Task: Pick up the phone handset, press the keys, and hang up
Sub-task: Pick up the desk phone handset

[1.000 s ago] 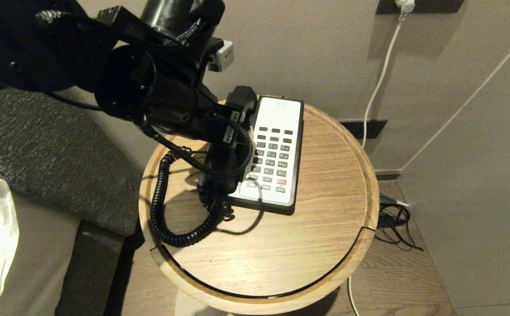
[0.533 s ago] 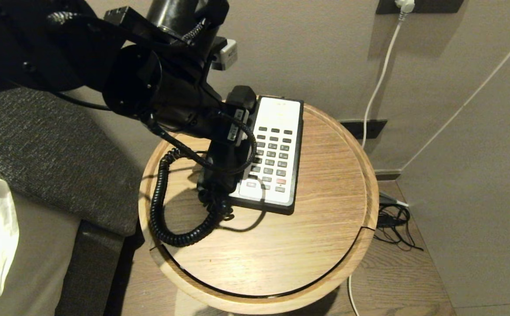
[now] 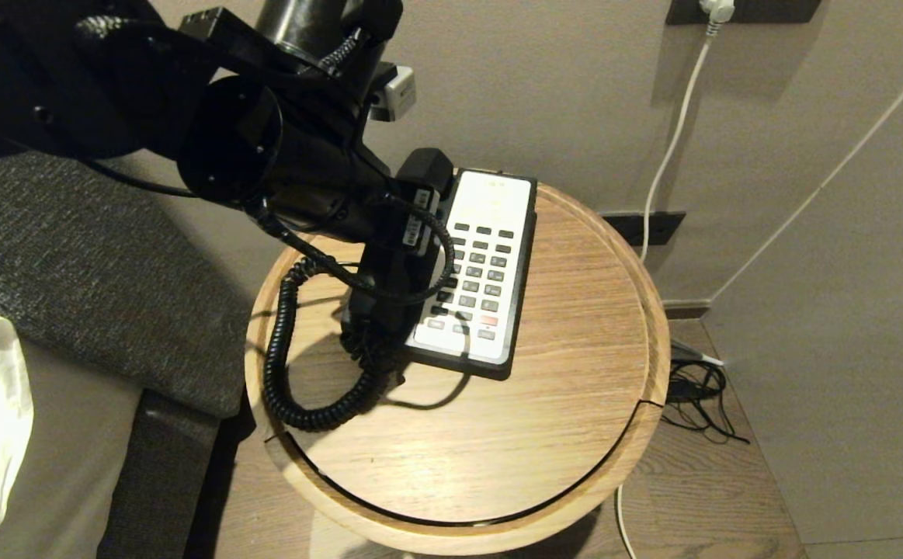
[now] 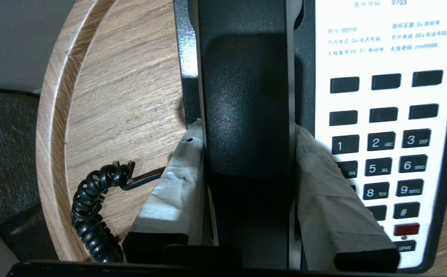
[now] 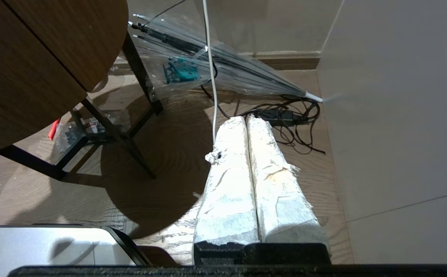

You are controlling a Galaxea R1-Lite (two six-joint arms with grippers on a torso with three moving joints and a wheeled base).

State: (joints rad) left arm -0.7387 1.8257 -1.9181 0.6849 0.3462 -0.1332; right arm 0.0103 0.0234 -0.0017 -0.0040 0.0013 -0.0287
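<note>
The black phone handset (image 4: pixel 246 96) lies in its cradle on the left side of the black-and-white phone base (image 3: pixel 490 256), which sits on the round wooden table (image 3: pixel 498 442). My left gripper (image 4: pixel 247 130) comes down over the handset's middle, and its taped fingers (image 4: pixel 181 173) press against both of its sides. In the head view the arm hides most of the handset (image 3: pixel 424 167). The keys (image 4: pixel 377 165) lie bare beside the right finger. The coiled cord (image 3: pixel 280 349) loops over the table's left side. My right gripper (image 5: pixel 246 119) hangs shut over the floor.
A grey upholstered bed panel (image 3: pixel 71 272) stands close on the table's left. The wall runs behind, with a white cable (image 3: pixel 672 140) hanging down it. Black cables (image 3: pixel 699 396) lie on the floor at right. A clear umbrella (image 5: pixel 227 65) lies under the table.
My left gripper's fingers have closed in onto the handset's sides. The phone base has slid slightly left on the table. The right arm has kept still.
</note>
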